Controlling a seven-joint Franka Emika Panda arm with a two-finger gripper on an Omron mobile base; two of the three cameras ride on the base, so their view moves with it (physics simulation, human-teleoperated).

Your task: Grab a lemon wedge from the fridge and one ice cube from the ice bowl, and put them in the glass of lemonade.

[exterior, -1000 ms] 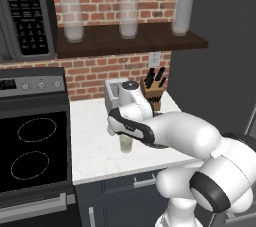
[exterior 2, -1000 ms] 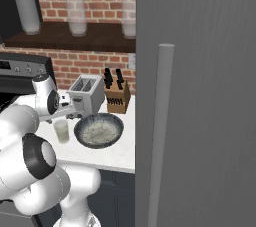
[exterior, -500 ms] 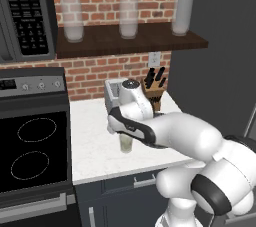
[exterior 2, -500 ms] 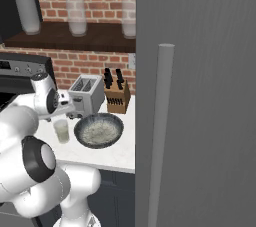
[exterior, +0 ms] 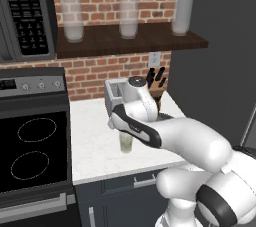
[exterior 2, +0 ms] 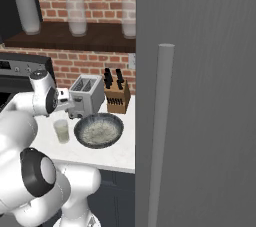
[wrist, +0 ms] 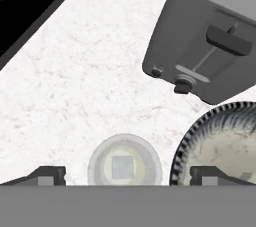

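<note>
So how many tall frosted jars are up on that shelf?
3, all on the dark wooden shelf against the brick wall: the left jar nearest the microwave, the middle jar, and the right jar beside the fridge. None looks hidden.

Silver toaster [wrist: 210, 36] with lever and knob, on the white speckled counter [wrist: 75, 81] just ahead of the gripper; wooden knife block [exterior 2: 116, 95] beyond it against the brick wall; black glass stovetop [exterior: 32, 151] off to the gripper's left; three frosted jars [exterior: 128, 15] on the dark shelf above.

glass of lemonade [exterior: 126, 142] on counter [exterior: 95, 141], under arm [exterior: 170, 136]
</note>
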